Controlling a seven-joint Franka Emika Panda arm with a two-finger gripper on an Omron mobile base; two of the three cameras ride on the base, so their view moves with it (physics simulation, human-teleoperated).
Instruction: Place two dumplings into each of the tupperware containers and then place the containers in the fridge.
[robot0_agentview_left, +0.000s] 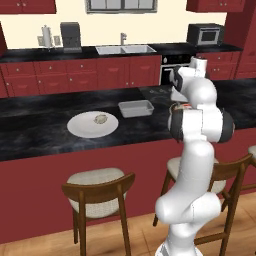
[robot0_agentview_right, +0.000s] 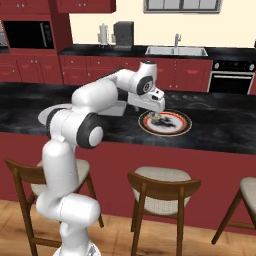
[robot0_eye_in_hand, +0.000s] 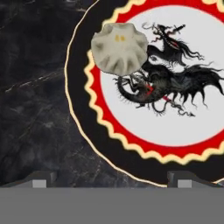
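Fingertips (robot0_eye_in_hand: 43, 180) stand wide apart, empty, above the red-rimmed plate (robot0_eye_in_hand: 109, 144). One dumpling (robot0_eye_in_hand: 119, 47) sits there: likely soft, light; grip gently across its crimped sides.

On the dark marbled worktop (robot0_agentview_left: 40, 130) in front of you, a round white plate (robot0_agentview_left: 80, 127) carries one pale dumpling (robot0_agentview_left: 100, 119) toward its right side. Just beyond the plate, to the right, sits a shallow grey tupperware container (robot0_agentview_left: 136, 108), apart from it. Your white arm (robot0_agentview_left: 197, 120) rises at lower right and blocks the worktop behind it. Three wooden stools (robot0_agentview_left: 100, 192) stand below the edge. Across the kitchen you see a sink (robot0_agentview_left: 125, 49), a microwave (robot0_agentview_left: 205, 34) and red cabinets (robot0_agentview_left: 75, 75).
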